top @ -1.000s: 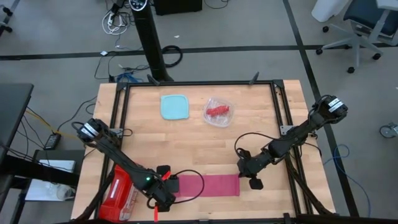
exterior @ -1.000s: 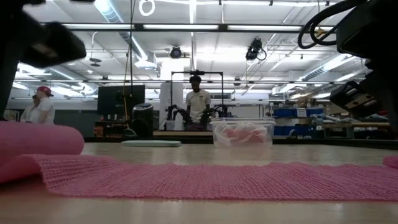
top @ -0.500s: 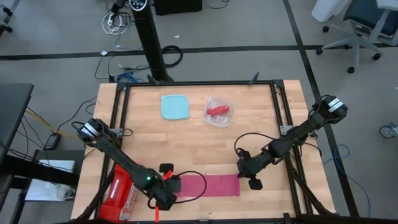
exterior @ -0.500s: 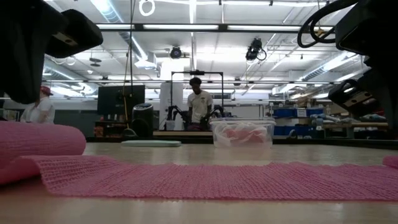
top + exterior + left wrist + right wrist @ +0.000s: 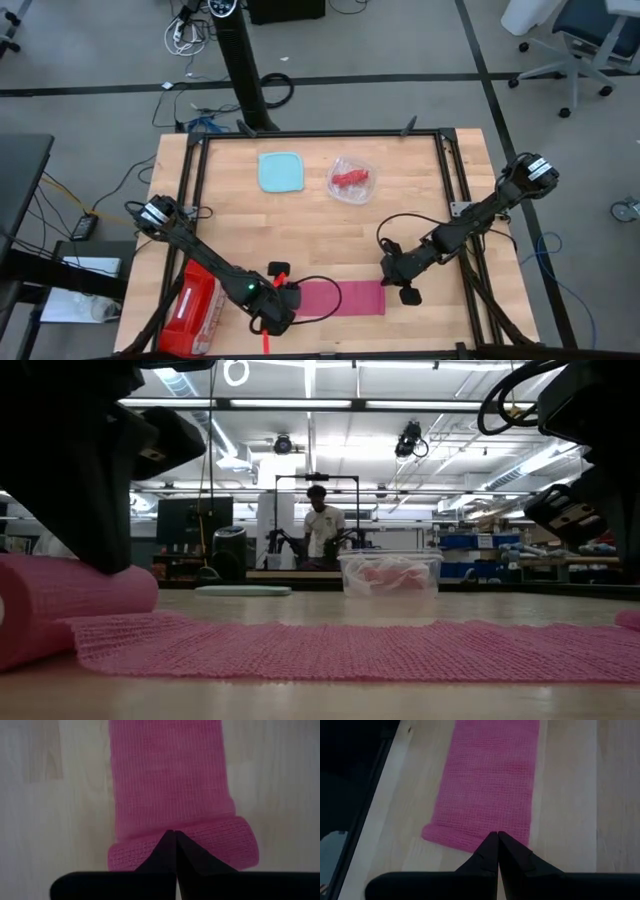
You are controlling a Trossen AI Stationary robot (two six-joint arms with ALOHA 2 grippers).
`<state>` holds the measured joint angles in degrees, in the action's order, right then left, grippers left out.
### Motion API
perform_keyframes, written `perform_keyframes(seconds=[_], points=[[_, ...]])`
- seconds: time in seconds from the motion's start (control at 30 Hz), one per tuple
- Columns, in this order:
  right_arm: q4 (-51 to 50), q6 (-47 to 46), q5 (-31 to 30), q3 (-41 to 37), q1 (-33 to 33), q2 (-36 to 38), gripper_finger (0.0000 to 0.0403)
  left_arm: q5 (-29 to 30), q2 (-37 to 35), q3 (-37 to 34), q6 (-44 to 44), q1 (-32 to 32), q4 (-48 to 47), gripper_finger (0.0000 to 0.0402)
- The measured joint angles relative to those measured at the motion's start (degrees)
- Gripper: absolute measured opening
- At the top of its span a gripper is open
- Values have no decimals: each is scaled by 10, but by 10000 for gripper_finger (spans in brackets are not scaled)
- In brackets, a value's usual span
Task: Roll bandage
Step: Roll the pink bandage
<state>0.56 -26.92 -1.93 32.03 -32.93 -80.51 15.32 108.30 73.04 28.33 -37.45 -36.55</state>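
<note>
We found the bandage [image 5: 345, 297] at the desk's [image 5: 400, 225] six o'clock edge, half rolled; both tools were pinched together: left tool [image 5: 172, 837] should push evenly, right tool [image 5: 497, 839] hovering still above the tail.

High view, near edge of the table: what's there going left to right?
red plastic case → left gripper on the rolled end → flat stretch of the bandage → right gripper at its other end

pink mesh-knit bandage [image 5: 345, 297], turquoise lid [image 5: 281, 171]
</note>
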Motion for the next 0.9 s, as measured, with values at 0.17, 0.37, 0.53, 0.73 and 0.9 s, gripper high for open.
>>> perform_keyframes(seconds=[0.17, 0.37, 0.53, 0.73, 0.9], points=[[4, 0, 0, 0, 0, 0, 11, 3, 4, -1, -23, 8, 22, 1], [8, -5, -11, 0, 0, 0, 11, 18, 7, 2, -43, 20, 47, 1], [10, -9, -15, 0, 0, 0, 11, 21, 7, 34, -58, 25, 33, 1], [11, -16, -17, 0, 0, 0, 11, -10, 6, 91, -55, 25, -58, 1], [11, -15, -15, 0, 0, 0, 11, -67, 6, 107, -31, 24, -124, 1]])
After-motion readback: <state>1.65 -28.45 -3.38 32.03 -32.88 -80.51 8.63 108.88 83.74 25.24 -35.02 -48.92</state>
